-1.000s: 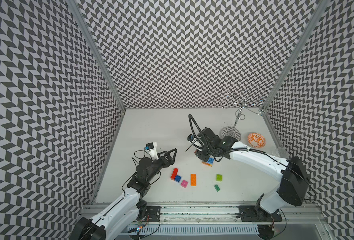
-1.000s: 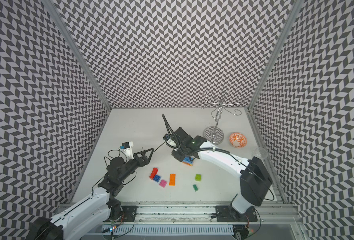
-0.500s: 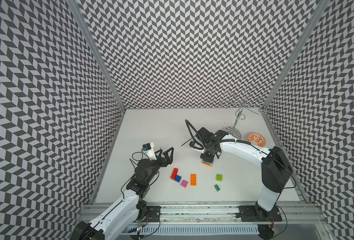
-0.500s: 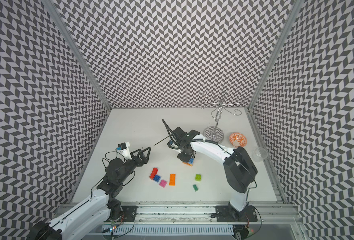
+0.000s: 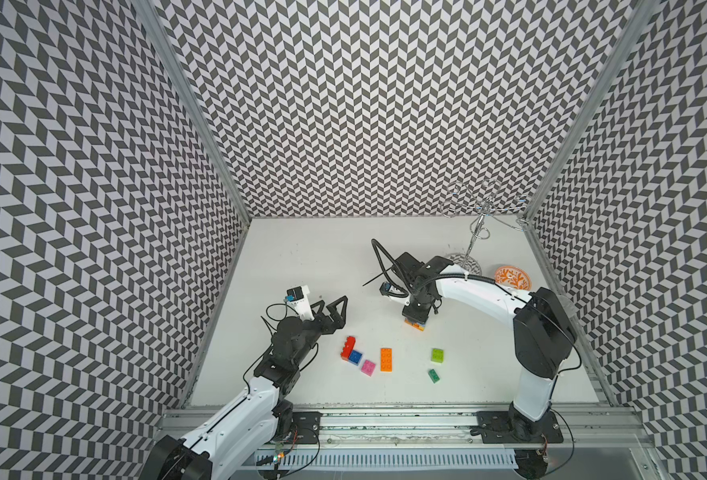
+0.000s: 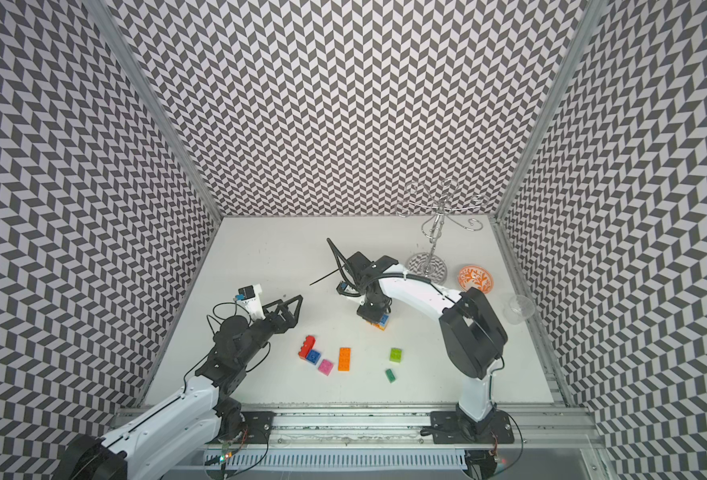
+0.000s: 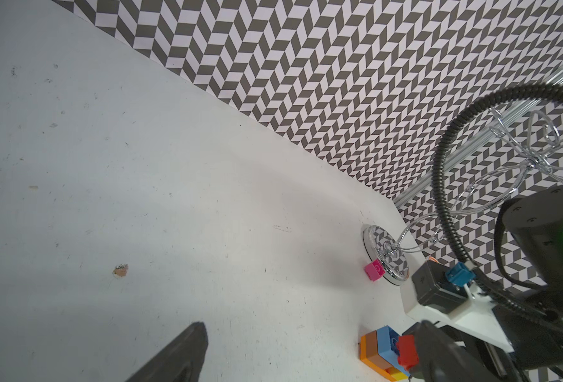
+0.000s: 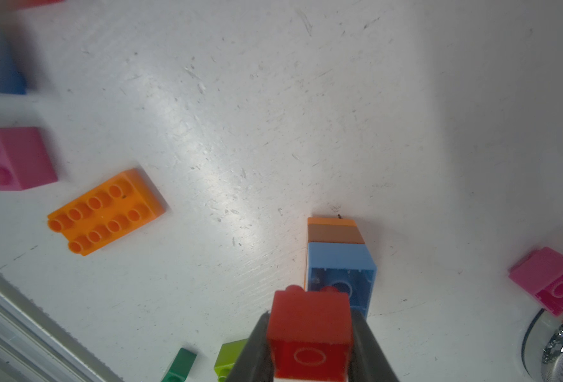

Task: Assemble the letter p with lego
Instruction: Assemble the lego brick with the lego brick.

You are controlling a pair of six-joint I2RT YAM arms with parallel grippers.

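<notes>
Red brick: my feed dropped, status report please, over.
Left gripper open, apart from the bricks. Right gripper shut on red brick, studs at the stack's light blue brick. Loose orange brick apart, nothing between.

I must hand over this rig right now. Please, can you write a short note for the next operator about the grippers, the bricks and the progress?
Left gripper: open, empty, above the table.
Right gripper: shut on a red brick, at the stack of orange, brown and light blue bricks; seated or not, I cannot tell.
Loose: long red brick, blue brick, pink brick, long orange brick, lime brick, green brick; second pink brick beside the stand base.
Done: stack started. Left: most of the P.
</notes>
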